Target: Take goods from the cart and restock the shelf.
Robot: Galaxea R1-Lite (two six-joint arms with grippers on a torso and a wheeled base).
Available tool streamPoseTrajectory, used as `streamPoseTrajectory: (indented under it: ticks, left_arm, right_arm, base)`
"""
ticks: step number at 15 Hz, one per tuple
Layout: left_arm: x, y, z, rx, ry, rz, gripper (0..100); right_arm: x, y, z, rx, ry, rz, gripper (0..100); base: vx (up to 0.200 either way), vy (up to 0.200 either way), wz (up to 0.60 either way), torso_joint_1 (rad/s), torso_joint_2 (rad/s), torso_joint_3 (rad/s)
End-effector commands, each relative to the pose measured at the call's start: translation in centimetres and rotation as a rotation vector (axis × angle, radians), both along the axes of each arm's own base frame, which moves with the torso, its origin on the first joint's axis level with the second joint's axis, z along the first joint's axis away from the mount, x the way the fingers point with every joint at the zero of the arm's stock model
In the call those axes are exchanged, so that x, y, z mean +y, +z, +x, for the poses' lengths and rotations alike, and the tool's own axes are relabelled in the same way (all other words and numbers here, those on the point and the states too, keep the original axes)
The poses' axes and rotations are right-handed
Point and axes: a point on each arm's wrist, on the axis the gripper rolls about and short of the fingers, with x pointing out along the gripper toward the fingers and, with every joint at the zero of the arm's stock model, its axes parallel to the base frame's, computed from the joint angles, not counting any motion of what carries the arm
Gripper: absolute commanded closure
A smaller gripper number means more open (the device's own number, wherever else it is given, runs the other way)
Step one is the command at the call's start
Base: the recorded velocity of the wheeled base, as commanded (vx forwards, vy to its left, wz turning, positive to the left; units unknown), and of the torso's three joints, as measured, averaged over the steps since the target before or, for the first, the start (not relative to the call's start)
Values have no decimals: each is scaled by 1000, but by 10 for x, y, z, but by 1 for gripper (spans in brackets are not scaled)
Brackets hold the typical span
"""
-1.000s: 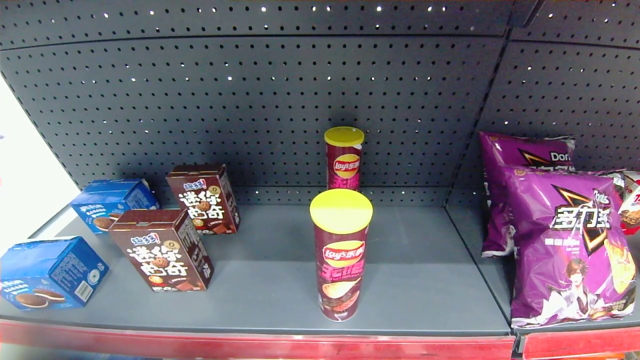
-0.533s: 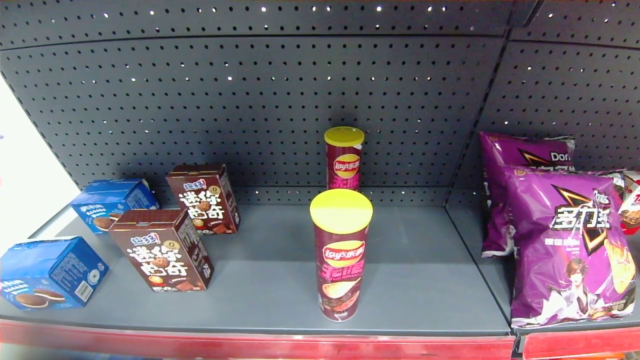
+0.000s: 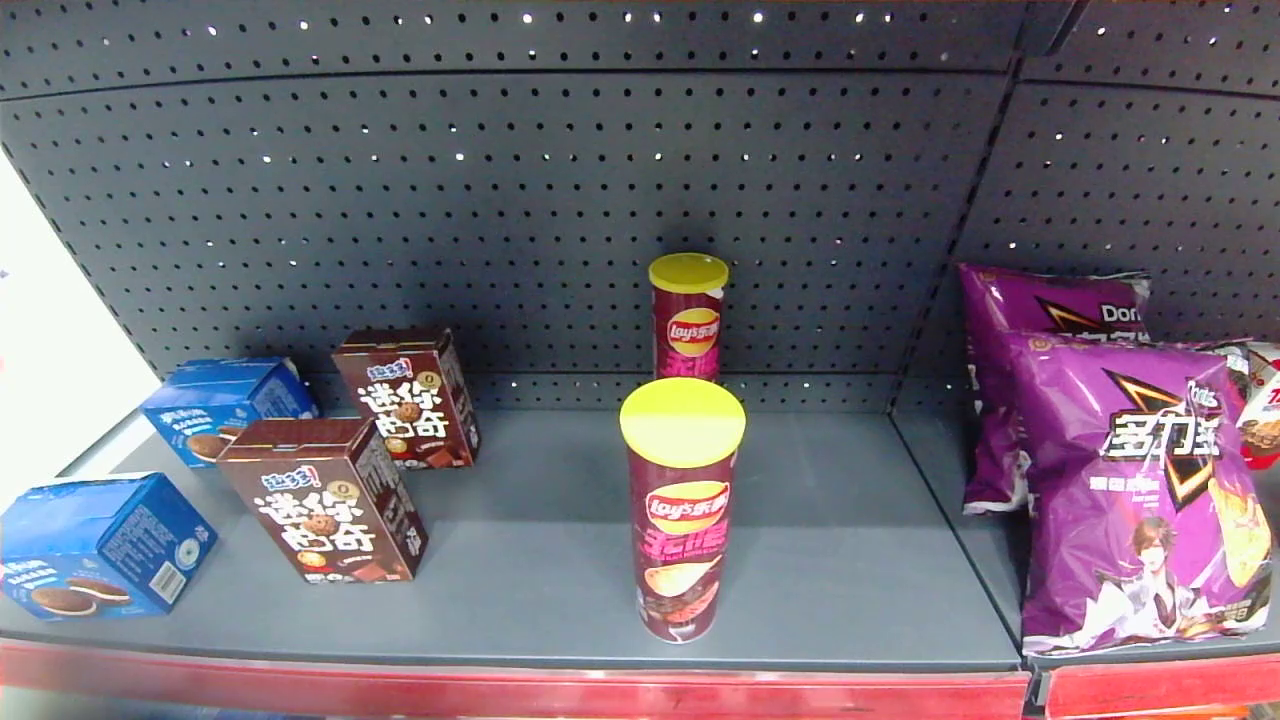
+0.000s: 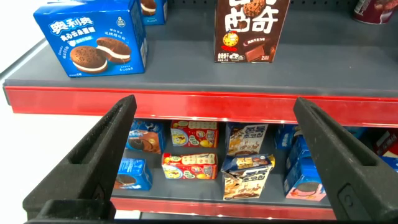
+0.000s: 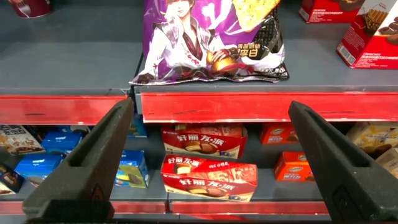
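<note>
Shelf (image 3: 850, 560): front chip can (image 3: 682, 510) upright near the front edge. Rear can (image 3: 688, 315) straight behind it. Brown cookie boxes (image 3: 325, 500) left of the can, purple chip bags (image 3: 1130, 480) to its right. L gripper (image 4: 214, 106) low, left of the can, fingers wide apart, empty. R gripper (image 5: 211, 107) low, right of the can, likewise spread, empty.

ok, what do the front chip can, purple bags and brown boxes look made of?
Front chip can: probably a paperboard tube with glossy print; its yellow lid looks like smooth plastic. Purple bags: thin glossy film, shown by wrinkles and highlights. Brown boxes: printed paperboard, crisp folded edges, slight sheen.
</note>
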Motion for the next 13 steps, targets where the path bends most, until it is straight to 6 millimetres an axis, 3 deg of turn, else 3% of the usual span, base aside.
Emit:
streamPoseTrajectory:
  ticks: [1,13]
  left_arm:
    - [0,0,0,-1,1,-1,0]
    - [0,0,0,-3,-1,-1,0]
  right_arm:
    - [0,0,0,1,-1,-1,0]
    - [0,0,0,1,-1,-2,0]
  base:
    - [0,0,0,0,0,0]
    - [0,0,0,0,0,0]
